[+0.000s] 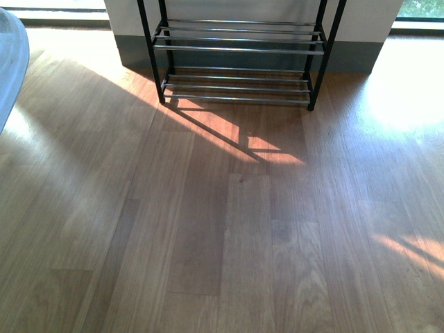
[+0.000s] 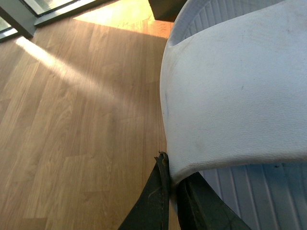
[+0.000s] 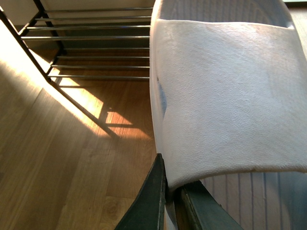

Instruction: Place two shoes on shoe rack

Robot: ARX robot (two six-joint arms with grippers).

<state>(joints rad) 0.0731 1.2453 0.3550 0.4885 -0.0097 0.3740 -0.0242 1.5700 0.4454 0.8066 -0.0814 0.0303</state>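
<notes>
The shoe rack (image 1: 239, 48) stands against the far wall, black uprights with chrome rod tiers, and nothing rests on the tiers I can see. In the left wrist view my left gripper (image 2: 173, 175) is shut on the strap edge of a pale blue rubber slide (image 2: 235, 96) held above the floor. A curved pale blue edge (image 1: 10, 62) at the front view's far left looks like this slide. In the right wrist view my right gripper (image 3: 172, 179) is shut on the strap edge of the other pale blue slide (image 3: 230, 96), with the rack (image 3: 96, 38) ahead of it. Neither arm shows in the front view.
Wooden floor (image 1: 229, 229) stretches from me to the rack, crossed by sunlit patches and the rack's shadow. A grey skirting (image 1: 361, 59) runs along the wall behind the rack. A window frame (image 2: 19, 19) meets the floor in the left wrist view.
</notes>
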